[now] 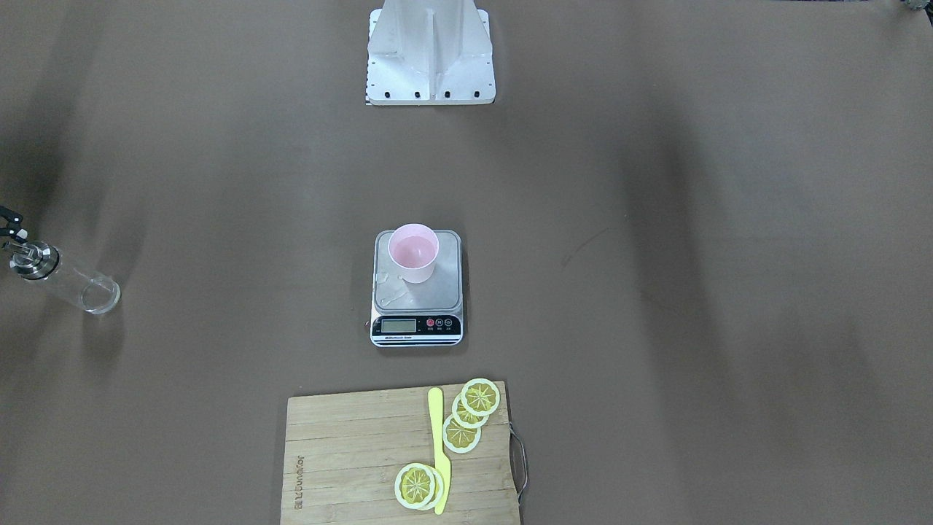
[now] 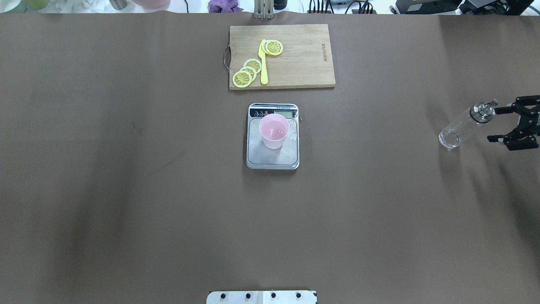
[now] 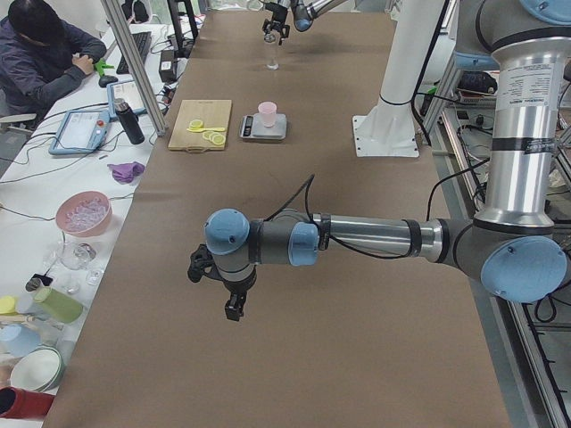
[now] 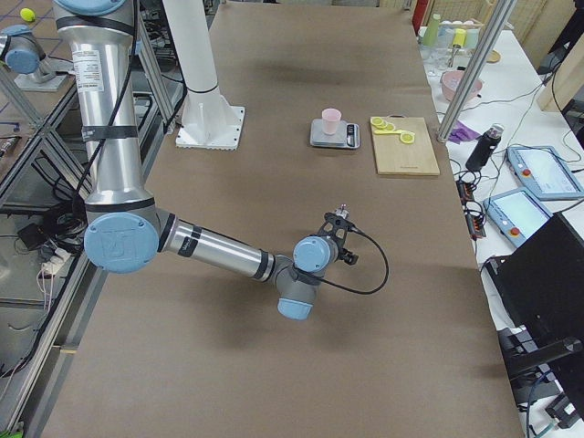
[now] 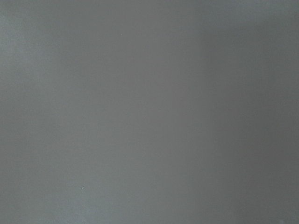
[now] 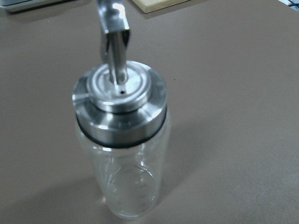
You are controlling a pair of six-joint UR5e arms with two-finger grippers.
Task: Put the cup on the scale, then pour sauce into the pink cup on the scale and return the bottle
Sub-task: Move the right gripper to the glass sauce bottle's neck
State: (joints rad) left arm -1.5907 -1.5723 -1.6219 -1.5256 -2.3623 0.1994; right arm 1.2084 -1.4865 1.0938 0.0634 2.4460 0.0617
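Front-facing: the cup stands on the scale, toward the platform's 12 o'clock edge; the bottle stands far off at the scale's 9 o'clock.

Overhead: the bottle is at the scale's 3 o'clock. The right gripper sits at the cap's 3 o'clock, jaws apart, seemingly clear of it.

Left side: the left gripper hangs over the bare table; I cannot tell whether its jaws are apart.

Right wrist: the bottle is upright, with its spout pointing to 12 o'clock.
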